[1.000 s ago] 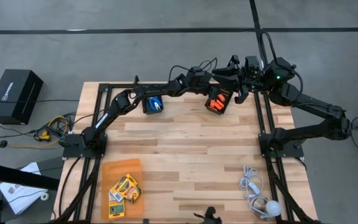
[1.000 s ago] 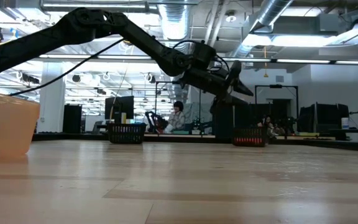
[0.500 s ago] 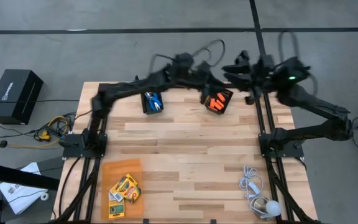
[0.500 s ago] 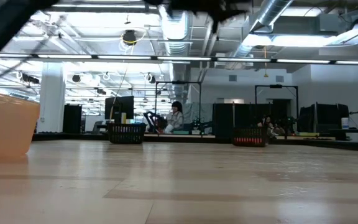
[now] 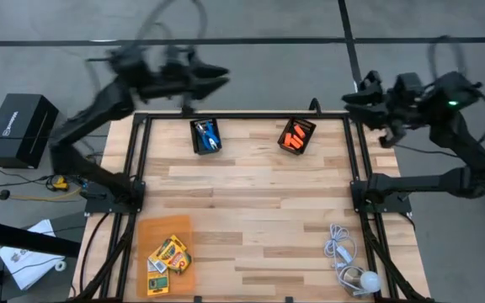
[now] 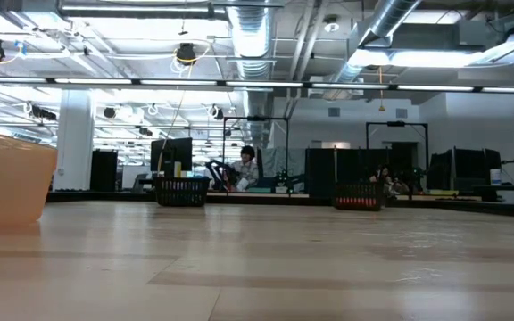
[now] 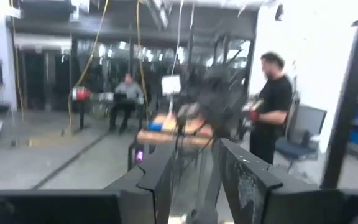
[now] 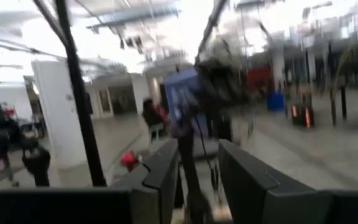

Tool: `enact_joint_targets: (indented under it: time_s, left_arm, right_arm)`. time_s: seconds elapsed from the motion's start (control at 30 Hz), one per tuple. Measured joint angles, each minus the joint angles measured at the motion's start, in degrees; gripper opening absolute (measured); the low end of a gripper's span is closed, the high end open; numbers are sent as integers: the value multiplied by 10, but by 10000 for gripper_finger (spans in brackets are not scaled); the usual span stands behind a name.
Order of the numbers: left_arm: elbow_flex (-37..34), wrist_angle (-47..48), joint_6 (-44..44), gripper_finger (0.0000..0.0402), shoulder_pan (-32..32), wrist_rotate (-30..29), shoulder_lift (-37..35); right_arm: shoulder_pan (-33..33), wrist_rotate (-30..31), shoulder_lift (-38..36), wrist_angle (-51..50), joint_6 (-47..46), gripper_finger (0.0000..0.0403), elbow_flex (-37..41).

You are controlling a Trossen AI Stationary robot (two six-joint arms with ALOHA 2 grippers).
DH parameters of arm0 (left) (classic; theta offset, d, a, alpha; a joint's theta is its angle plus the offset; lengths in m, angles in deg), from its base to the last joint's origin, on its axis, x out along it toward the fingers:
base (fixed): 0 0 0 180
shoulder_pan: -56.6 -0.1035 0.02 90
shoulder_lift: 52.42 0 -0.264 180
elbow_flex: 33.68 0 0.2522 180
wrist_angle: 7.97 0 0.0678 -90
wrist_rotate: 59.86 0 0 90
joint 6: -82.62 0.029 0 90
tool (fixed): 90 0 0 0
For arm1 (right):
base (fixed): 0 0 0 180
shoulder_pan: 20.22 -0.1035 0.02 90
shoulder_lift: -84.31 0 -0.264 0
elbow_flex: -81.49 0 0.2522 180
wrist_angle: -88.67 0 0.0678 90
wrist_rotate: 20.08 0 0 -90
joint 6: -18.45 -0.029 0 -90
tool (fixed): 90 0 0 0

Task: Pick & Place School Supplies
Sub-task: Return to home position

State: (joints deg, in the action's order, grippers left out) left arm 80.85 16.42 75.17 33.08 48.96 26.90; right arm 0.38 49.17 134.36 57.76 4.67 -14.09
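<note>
Beyond the table's [image 5: 251,206] far edge, both arms are held clear of the work surface. The left gripper [image 5: 215,81] is off the table's far edge, near the middle, and the right gripper [image 5: 354,99] off its far-right corner. Each wrist view shows the fingers [image 7: 159,183] parted by a narrow gap, with nothing between them. Blue-handled scissors [image 5: 208,137] lie in one black mesh bin [image 5: 195,145], orange erasers [image 5: 295,137] in a second bin [image 5: 311,130], both at the table's far edge. Crayon boxes [image 5: 169,254] lie in an orange tray [image 5: 147,227] at the table's near-left corner. They are probably light, crushable cardboard, best taken gently across the narrow sides.
</note>
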Motion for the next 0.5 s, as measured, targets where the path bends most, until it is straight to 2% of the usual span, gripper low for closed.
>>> enact_joint_targets:
  time_s: [0.13, 0.23, 0.33, 0.4, 0.5]
  left_arm:
    - [-47, -6, -5, 117, -3, -4, -89]
    - [-86, -1, -69, 117, 6, -3, -142]
    - [-127, -1, -40, 117, 11, 53, -191]
    - [-159, 0, -35, 117, 10, 71, -223]
    - [-213, -1, -53, 117, 11, 70, -270]
  right_arm:
    - [0, -2, -10, -61, -59, 107, 4]
    - [0, -3, -23, -58, -108, 107, -1]
    - [3, 19, -28, -22, -171, 107, 0]
    - [2, -5, -34, -33, -103, 107, 0]
    - [-16, -26, -78, -121, 1, 107, 4]
